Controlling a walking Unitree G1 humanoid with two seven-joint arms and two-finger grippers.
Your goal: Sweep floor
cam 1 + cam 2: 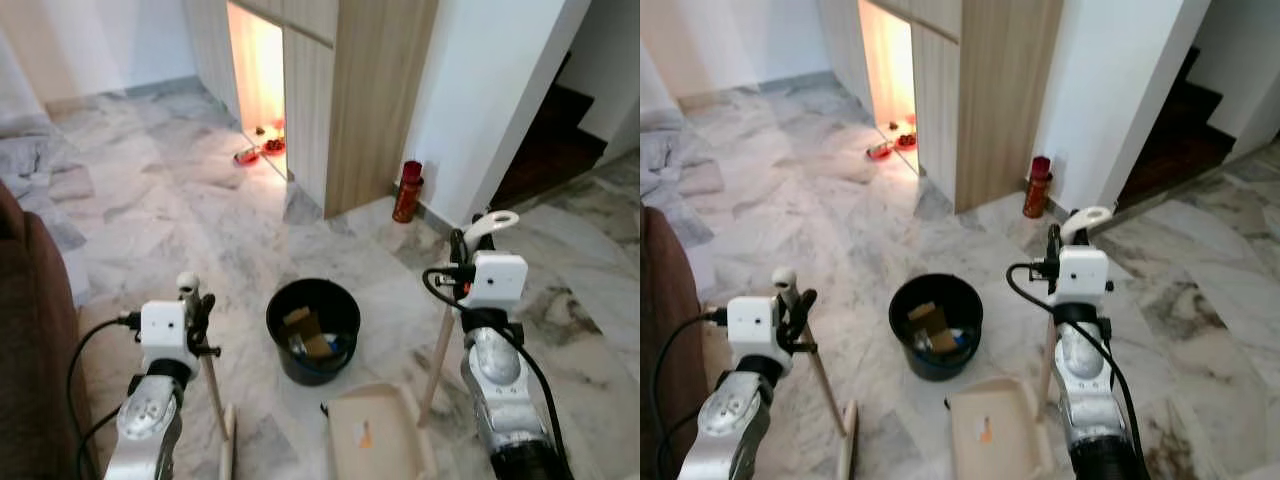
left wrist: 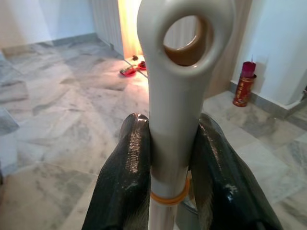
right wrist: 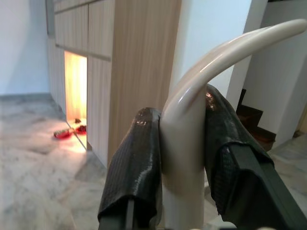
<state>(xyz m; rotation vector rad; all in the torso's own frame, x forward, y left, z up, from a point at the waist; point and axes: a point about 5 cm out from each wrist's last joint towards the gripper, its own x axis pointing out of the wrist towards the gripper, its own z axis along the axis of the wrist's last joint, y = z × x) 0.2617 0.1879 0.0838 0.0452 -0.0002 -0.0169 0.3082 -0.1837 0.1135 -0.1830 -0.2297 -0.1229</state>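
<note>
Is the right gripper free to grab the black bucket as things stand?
Probably not. The right gripper is shut on the dustpan handle, so it would have to let go first. The black bucket itself stands in the open between the arms, with nothing blocking the way.

Marble floor [image 1: 180, 190], white walls [image 1: 480, 90] — wooden cabinet [image 1: 375, 100] glowing warm below.

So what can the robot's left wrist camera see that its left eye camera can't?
The left wrist view alone shows the round hole in the broom handle top, an orange ring on the shaft, and the left gripper fingers pressed on both sides. The left eye view alone shows the black bucket, the dustpan and the right gripper holding the dustpan's handle. Both share the red canister and the marble floor.
</note>
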